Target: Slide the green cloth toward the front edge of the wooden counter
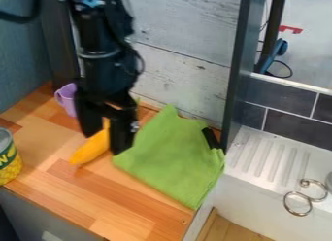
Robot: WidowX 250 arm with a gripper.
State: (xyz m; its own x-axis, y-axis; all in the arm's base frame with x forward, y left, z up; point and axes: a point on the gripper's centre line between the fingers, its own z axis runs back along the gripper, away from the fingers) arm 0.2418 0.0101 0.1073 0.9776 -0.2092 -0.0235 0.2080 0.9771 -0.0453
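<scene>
Claw (104, 142) hangs released, fingers apart, at the long yellow thing (92, 147), whose axis I see slanting across the wooden counter (84, 201) from near left to far right, left of the green cloth (172, 155).

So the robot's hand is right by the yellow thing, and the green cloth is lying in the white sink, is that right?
Not quite: the green cloth isn't in the white sink. The camera view shows it on the wooden counter. The robot's hand is right by the yellow thing, like you said.
</scene>
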